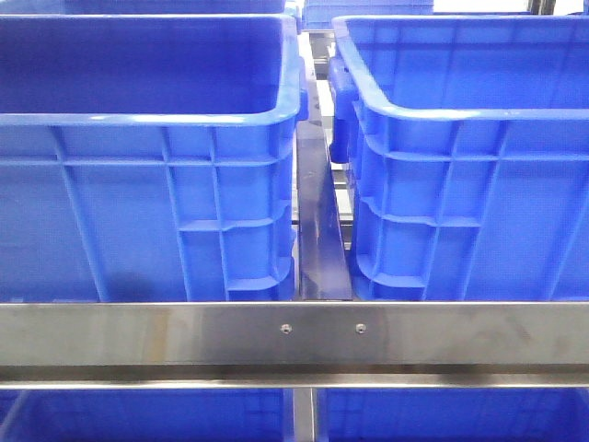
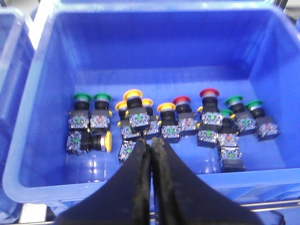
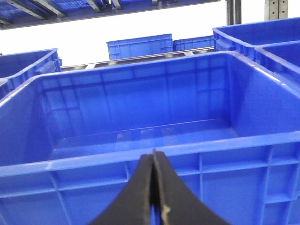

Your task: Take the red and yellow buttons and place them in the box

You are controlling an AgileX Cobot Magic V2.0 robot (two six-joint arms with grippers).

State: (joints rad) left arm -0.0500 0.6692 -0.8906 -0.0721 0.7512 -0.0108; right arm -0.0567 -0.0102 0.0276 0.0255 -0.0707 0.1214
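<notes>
Left gripper (image 2: pixel 151 146) has its fingers pressed together, holding nothing, hovering over the near rim of the crate (image 2: pixel 42 93) of push-buttons: yellow buttons (image 2: pixel 133 96) sit just beyond the fingertips, red buttons (image 2: pixel 209 93) further out to one side, green ones at both ends. They look small, rigid and light with smooth caps, so I'd pinch the square contact block under the cap. Right gripper (image 3: pixel 153 157) is likewise closed and empty, facing the box (image 3: pixel 140 159), which looks empty.
</notes>
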